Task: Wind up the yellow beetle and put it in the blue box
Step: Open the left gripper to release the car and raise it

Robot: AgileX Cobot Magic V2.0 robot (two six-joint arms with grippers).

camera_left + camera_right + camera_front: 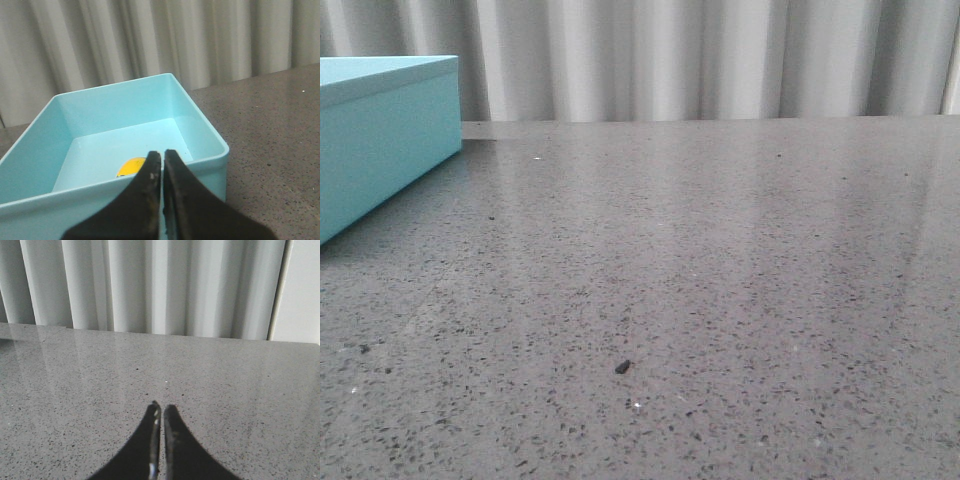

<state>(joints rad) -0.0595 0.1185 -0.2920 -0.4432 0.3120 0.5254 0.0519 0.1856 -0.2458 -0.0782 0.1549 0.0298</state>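
The yellow beetle [131, 166] lies inside the blue box [200, 130], just beyond the left gripper [162, 156], mostly hidden. Both jaws sit narrow, empty. Likely light, rigid, glossy: grip across the body sides.

The yellow beetle [131, 166] lies inside the blue box [202, 132], but only a small yellow patch shows; the box's near wall hides most of the rest, so its wheels and windows cannot be made out. In the front view the blue box [382, 140] is cut off by the picture's left edge. A dark speck [622, 367] on the desk [740, 260], well apart from the box, is too small to identify.
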